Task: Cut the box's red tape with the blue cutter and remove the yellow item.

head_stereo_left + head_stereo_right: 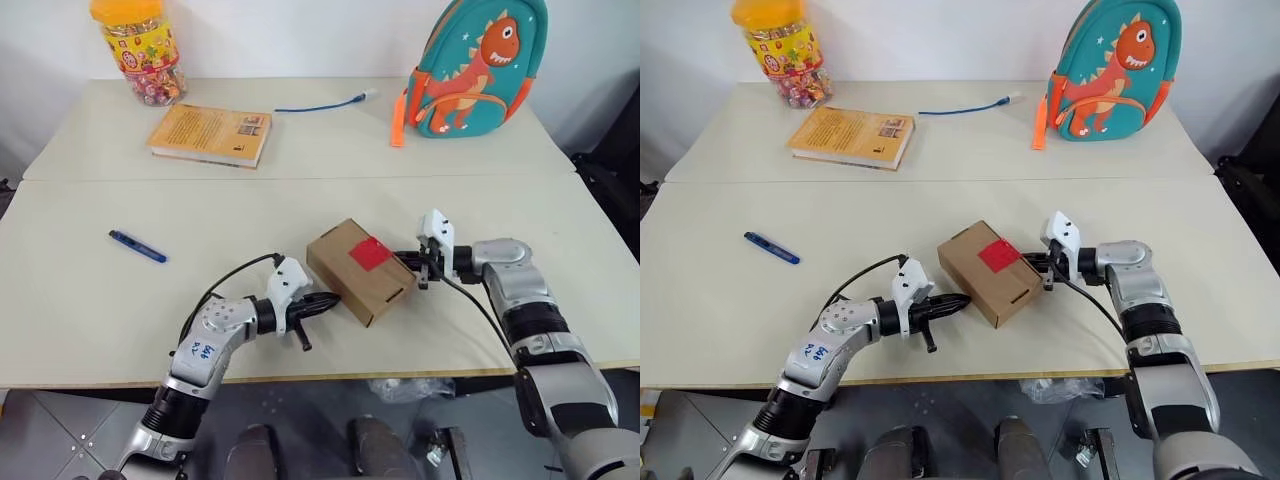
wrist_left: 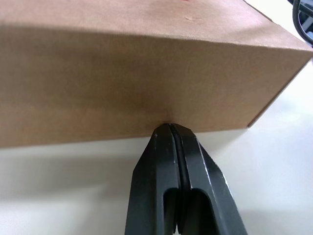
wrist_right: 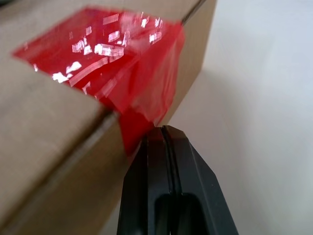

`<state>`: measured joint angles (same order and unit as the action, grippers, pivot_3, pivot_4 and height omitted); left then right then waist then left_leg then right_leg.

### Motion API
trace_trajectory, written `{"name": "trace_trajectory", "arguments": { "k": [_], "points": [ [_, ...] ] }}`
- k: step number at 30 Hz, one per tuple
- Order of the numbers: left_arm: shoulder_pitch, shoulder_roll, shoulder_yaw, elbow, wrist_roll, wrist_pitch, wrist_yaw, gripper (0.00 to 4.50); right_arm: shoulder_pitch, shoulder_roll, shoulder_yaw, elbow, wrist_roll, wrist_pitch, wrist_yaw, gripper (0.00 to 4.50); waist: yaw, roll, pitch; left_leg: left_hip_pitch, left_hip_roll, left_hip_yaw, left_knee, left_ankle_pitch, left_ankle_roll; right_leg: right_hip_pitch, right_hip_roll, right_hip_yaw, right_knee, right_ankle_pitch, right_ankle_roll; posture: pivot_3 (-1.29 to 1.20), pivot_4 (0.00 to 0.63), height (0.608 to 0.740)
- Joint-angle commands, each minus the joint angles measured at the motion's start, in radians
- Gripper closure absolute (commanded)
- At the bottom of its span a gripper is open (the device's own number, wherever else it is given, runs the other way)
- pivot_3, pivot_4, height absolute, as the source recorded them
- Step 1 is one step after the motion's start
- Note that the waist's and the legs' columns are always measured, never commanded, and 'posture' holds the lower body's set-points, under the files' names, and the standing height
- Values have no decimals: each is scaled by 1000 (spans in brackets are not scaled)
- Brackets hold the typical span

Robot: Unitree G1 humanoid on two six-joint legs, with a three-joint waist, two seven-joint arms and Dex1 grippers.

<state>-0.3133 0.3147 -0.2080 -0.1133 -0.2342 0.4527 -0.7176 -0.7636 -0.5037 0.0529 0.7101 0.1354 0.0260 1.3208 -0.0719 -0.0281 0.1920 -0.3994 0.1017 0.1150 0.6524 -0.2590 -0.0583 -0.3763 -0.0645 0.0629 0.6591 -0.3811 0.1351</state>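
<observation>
The small brown cardboard box (image 1: 360, 272) sits on the near cream table (image 1: 90, 320) between both grippers. The left gripper (image 1: 328, 300), jaws pressed together and empty, touches its near side wall; the right gripper (image 1: 404, 260), likewise closed, meets the shiny red tape patch (image 1: 371, 253) (folded over the edge). Well off to the left lies the slim blue pen-shaped cutter (image 1: 138, 246).
</observation>
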Motion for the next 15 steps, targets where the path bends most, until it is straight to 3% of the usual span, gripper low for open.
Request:
{"name": "trace_trajectory", "arguments": {
  "k": [1, 10, 12, 15],
  "points": [
    [2, -19, -12, -47, -7, 2, 15, 4477, 25, -10, 4, -66, 13, 11, 4, 4500, -1, 0, 0, 0, 0, 0, 0, 0, 0, 0, 0, 0, 0, 0, 0, 0, 150, 740],
    [25, 27, 34, -63, -14, 35, 30, 4477, 36, -2, -26, -40, 18, -66, -81, 4500, -1, 0, 0, 1, 0, 0, 0, 0, 0, 1, 0, 0, 0, 0, 0, 0, 150, 740],
    [87, 73, 100, -149, -71, 90, 19, 4106, 54, -47, -68, -81, 75, -15, -32, 4333, -4, 0, 0, 1, 0, 0, -1, 0, 0, 1, 0, 0, 0, 0, 0, 0, 150, 740],
    [205, 140, 213, -251, -121, 105, 16, 3323, 91, -105, -131, -155, 150, 25, 7, 3594, -4, 0, 0, 1, 0, 0, -3, 0, 0, 1, 0, 0, -2, 0, 0, 0, 150, 740]
  ]
}}
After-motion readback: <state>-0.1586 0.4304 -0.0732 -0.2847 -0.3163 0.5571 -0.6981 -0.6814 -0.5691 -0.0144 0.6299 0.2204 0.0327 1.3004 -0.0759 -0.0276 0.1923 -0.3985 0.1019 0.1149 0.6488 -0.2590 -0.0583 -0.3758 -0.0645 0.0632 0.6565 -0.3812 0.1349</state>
